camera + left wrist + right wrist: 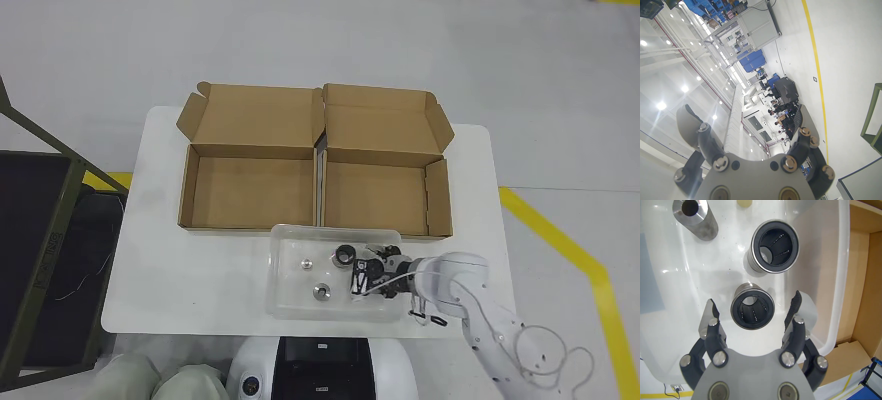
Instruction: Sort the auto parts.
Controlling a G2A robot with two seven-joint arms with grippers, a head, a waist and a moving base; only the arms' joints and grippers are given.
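right gripper (754,303) spread wide inside the tray (843,256), fingers (794,308) either side of the small bearing (752,313), not touching it. large bearing (774,245) and steel sleeve (694,219) also in the tray. left gripper (743,113) spread too, empty.

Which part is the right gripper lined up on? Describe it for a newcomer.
Look in the translucent tub in front of the two cardboard boxes. Framed by the right gripper's open fingers sits the smaller linear bearing: steel shell, black bore with ball rows, unlike the larger bearing beside it and the plain steel sleeve.
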